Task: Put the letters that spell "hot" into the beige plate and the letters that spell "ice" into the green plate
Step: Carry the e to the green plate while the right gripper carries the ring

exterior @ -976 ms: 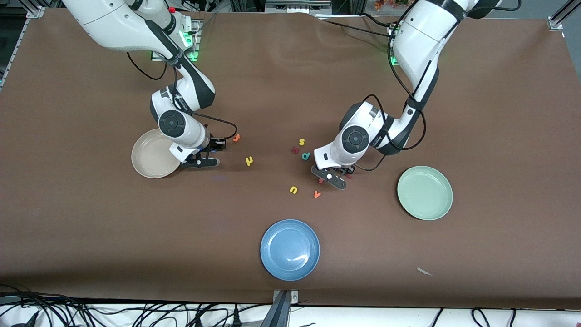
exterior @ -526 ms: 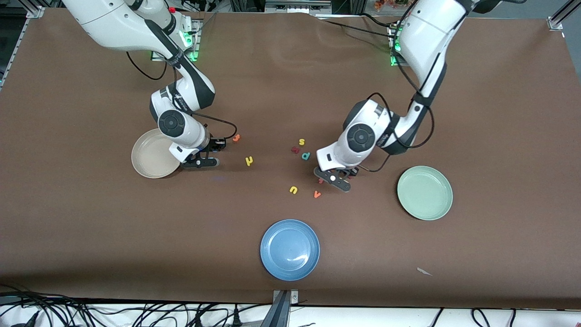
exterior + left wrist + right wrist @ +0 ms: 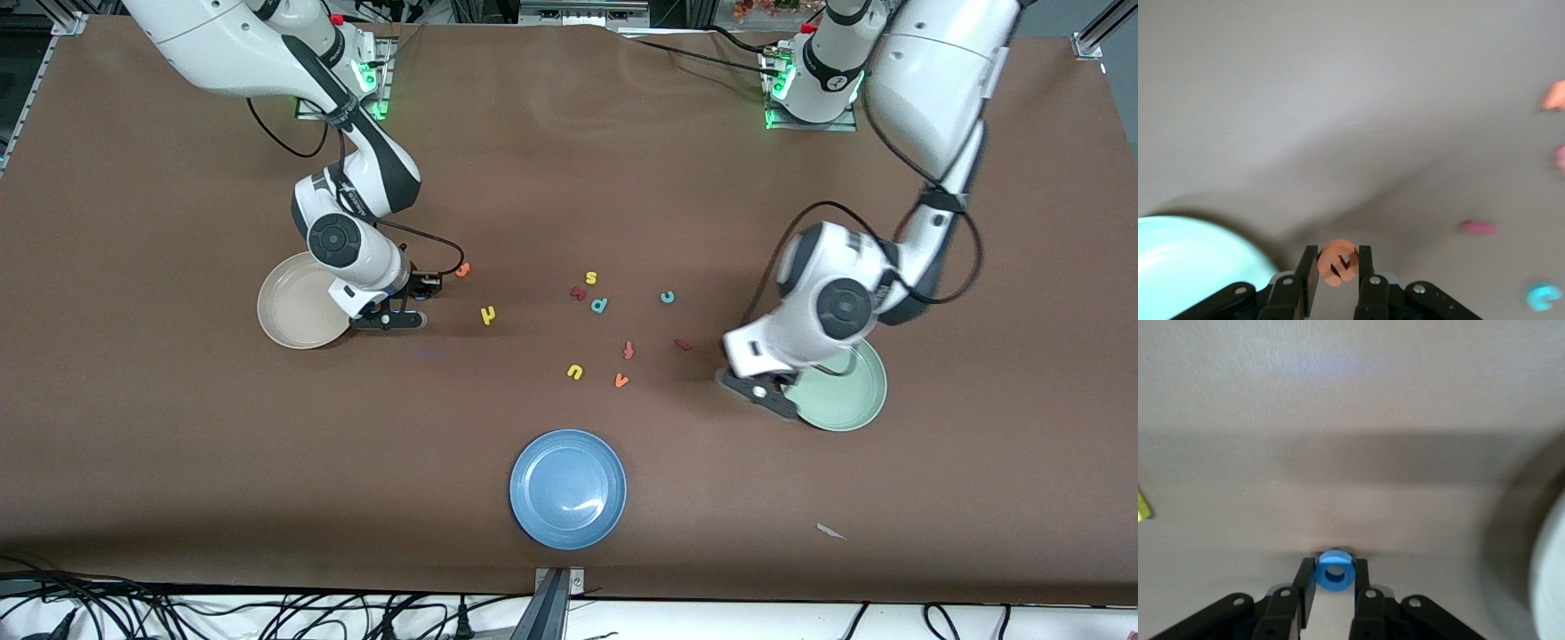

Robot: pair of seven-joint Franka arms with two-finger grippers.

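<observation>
- Left gripper (image 3: 1338, 273) pinches the orange e (image 3: 1336, 262) beside the green plate (image 3: 845, 400).
- Right gripper (image 3: 1333, 587) pinches the blue o (image 3: 1334, 572) near the beige plate (image 3: 289, 311).

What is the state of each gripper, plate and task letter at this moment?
left gripper: shut on orange e
right gripper: shut on blue o
green plate: no letters visible
beige plate: no letters visible
blue plate: empty
teal c: lying on table
dark red i: lying on table
yellow h: lying on table
</observation>
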